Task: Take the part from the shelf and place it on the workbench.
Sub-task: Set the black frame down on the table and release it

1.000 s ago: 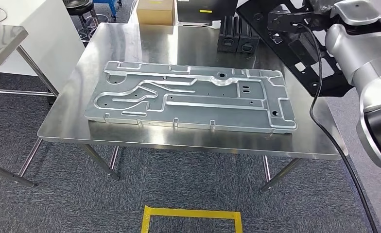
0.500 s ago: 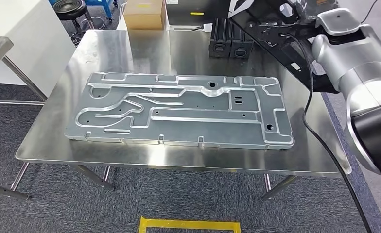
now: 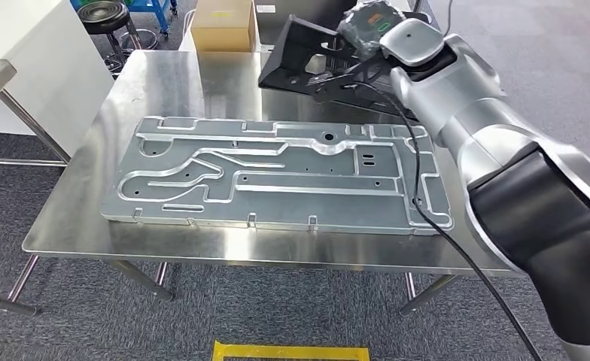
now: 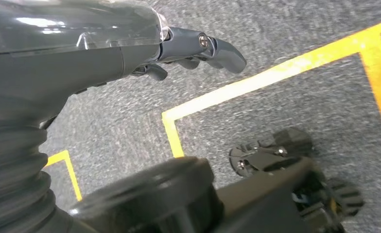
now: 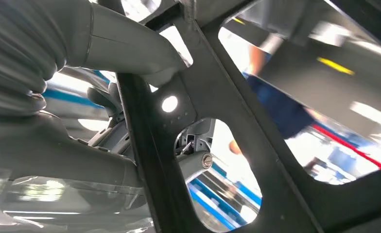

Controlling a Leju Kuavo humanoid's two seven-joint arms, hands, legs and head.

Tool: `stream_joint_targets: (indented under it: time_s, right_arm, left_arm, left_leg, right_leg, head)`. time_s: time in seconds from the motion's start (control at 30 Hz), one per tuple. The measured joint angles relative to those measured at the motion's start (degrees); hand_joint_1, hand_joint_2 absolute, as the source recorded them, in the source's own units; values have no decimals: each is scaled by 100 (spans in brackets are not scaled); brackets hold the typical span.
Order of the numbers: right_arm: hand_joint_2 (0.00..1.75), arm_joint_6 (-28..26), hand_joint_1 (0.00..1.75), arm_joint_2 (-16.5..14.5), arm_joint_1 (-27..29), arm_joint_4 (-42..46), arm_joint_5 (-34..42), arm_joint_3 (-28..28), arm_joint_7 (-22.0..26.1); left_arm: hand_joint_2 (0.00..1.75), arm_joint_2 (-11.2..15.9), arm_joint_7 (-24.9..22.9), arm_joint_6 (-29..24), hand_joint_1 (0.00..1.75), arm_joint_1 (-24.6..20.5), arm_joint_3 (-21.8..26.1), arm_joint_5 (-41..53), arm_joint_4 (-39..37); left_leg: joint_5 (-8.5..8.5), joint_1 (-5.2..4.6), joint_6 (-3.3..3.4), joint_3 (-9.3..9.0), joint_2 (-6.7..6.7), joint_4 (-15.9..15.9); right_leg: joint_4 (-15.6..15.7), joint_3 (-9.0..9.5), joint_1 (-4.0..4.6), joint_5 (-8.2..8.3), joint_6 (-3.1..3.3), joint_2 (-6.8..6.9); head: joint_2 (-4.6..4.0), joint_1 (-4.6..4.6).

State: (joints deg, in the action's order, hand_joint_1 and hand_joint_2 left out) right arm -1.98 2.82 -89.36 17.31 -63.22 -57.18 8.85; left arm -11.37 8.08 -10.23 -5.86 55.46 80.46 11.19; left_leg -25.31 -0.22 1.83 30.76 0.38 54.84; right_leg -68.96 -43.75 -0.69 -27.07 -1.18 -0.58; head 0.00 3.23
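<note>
The part [image 3: 301, 54] is a flat black metal frame with cut-out openings. My right hand [image 3: 369, 25] grips it at its right end and holds it tilted above the far side of the steel workbench [image 3: 164, 83]. In the right wrist view the thumb [image 5: 130, 48] presses on the black frame [image 5: 217, 97] and darker fingers show through one of its openings. My left hand [image 4: 198, 48] hangs over the grey carpet, its fingers stretched out with nothing in them.
A large silver stamped panel [image 3: 277, 173] covers most of the workbench. A cardboard box [image 3: 224, 26] sits at its far edge, a stool [image 3: 104, 13] behind it. A white cabinet [image 3: 28, 68] stands at the left. Yellow tape [image 3: 292, 350] marks the floor.
My right arm has swung left, carrying the black part from the right of the table to above its far side. The view has also shifted a little.
</note>
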Motion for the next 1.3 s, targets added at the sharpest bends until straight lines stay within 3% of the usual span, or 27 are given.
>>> stream_joint_targets:
  time_s: [0.03,0.07,0.1,0.17,0.23,0.37,0.43,0.5,0.53,0.57,0.6,0.63,0.7,0.77,0.87,0.93,1.0,1.07,1.1,1.13,1.2,1.23,1.3]
  right_arm:
    - [175,2,175,-50,26,8,-5,-20,32]
    - [175,0,175,-92,50,13,-18,-38,81]
    - [175,-4,175,-138,65,21,-39,-56,143]
    - [175,-13,175,-250,67,49,-114,-107,296]
    - [175,-16,175,-427,80,90,-189,-187,432]
    - [175,-15,175,-815,235,170,-242,-315,568]
    - [175,-13,175,-974,261,209,-244,-351,583]
    - [175,-12,175,-1096,283,232,-244,-376,592]
    - [175,-12,175,-1138,303,237,-244,-388,602]
    - [175,-12,175,-1170,325,241,-244,-401,616]
    - [175,-12,175,-1196,341,246,-243,-414,631]
    - [175,-12,175,-1217,349,253,-240,-424,646]
    - [175,-9,175,-1254,349,264,-219,-438,688]
    - [175,72,175,-1271,345,268,-163,-446,785]
    - [175,529,175,-1264,327,255,-24,-450,1044]
    - [87,765,87,-1248,274,240,63,-446,1116]
    - [0,877,0,-1219,202,217,181,-413,1081]
    - [0,975,0,-1179,160,184,285,-356,1019]
    - [0,1032,0,-1162,145,165,320,-331,985]
    - [0,1103,0,-1149,120,149,355,-306,943]
    - [0,1279,0,-1140,26,118,423,-248,843]
    - [0,1383,0,-1141,-35,106,454,-216,790]
    - [0,1649,0,-1141,-145,69,495,-167,659]
  left_arm:
    - [175,-7,1,-1,0,-7,-5,1,0]
    - [175,-11,1,-5,0,-7,-9,2,0]
    - [175,-14,1,-15,0,-1,-13,2,0]
    - [175,-15,1,-41,0,13,-17,3,0]
    - [175,-17,-1,-75,0,7,-20,4,0]
    - [175,-28,24,-133,0,-15,-24,5,0]
    - [175,-37,46,-146,0,-21,-28,4,0]
    - [175,-42,64,-150,0,-32,-30,1,0]
    - [175,-42,69,-151,0,-44,-30,0,0]
    - [175,-42,72,-152,0,-55,-30,0,0]
    - [175,-42,72,-154,0,-60,-30,1,0]
    - [175,-42,78,-155,0,-59,-30,2,0]
    - [175,-43,110,-155,0,-39,-31,4,0]
    - [175,-44,145,-146,0,-23,-32,3,0]
    - [175,-49,156,-112,0,-15,-34,-6,0]
    - [175,-58,156,-99,0,-15,-34,-13,0]
    - [175,-67,167,-86,0,-11,-35,-17,0]
    - [175,-72,186,-77,0,-1,-39,-9,0]
    - [131,-73,196,-76,0,1,-45,-4,0]
    - [87,-75,204,-78,0,2,-54,-2,0]
    - [0,-88,219,-81,0,-2,-69,-30,-1]
    - [0,-97,221,-80,0,-5,-72,-53,-1]
    - [0,-109,208,-57,0,-14,-71,-102,-2]
  left_leg:
    - [-9,11,-3,0,-12,16]
    - [-24,28,-13,-1,-33,40]
    - [-48,47,-32,-2,-56,74]
    - [-131,80,-101,4,-88,173]
    - [-217,80,-185,35,-85,276]
    - [-309,89,-313,41,-48,332]
    - [-524,102,-370,202,-45,686]
    - [-856,108,-405,590,-45,1458]
    - [-952,110,-414,780,-45,1805]
    - [-945,110,-415,898,-45,1988]
    - [-815,111,-410,906,-44,1931]
    - [-596,111,-398,810,-44,1659]
    - [-168,102,-359,501,-43,882]
    - [-48,82,-303,323,-47,447]
    - [-44,84,-202,302,-65,367]
    - [3,102,-121,292,-59,317]
    - [23,92,-73,295,-53,304]
    - [22,74,-52,297,-59,312]
    - [19,65,-46,296,-66,321]
    - [14,55,-45,294,-73,332]
    - [-3,23,-55,297,-80,353]
    - [-11,7,-68,305,-79,364]
    - [-18,-5,-108,321,-74,371]
  right_leg:
    - [-328,-139,-21,-105,-25,8]
    - [-474,-193,-44,-109,-48,17]
    - [-390,-137,-67,-7,-70,28]
    - [294,231,-104,325,-98,48]
    - [860,520,-95,462,-61,44]
    - [959,569,-62,403,98,2]
    - [977,582,-80,398,162,7]
    - [977,588,-71,386,194,17]
    - [976,593,-63,381,201,23]
    - [976,601,-56,376,205,28]
    - [974,612,-53,371,206,31]
    - [972,626,-53,365,202,30]
    - [967,650,-45,353,172,17]
    - [967,642,-28,363,113,4]
    - [982,632,-20,377,8,16]
    - [708,516,-21,174,-37,26]
    - [9,213,-20,-205,-51,29]
    - [-576,-37,-18,-395,-54,28]
    - [-592,-35,-15,-339,-43,28]
    - [-379,74,-10,-188,-21,28]
    - [396,465,17,163,54,31]
    - [719,618,31,267,83,39]
    - [974,732,63,299,114,50]
  head:
    - [0,0]
    - [0,0]
    - [0,0]
    - [0,0]
    - [0,1]
    - [0,3]
    - [0,3]
    - [0,3]
    - [0,3]
    - [0,3]
    - [0,3]
    - [0,2]
    - [0,3]
    - [0,3]
    - [0,2]
    - [0,2]
    - [0,2]
    - [0,2]
    - [0,2]
    - [0,2]
    - [0,2]
    - [0,2]
    - [0,2]
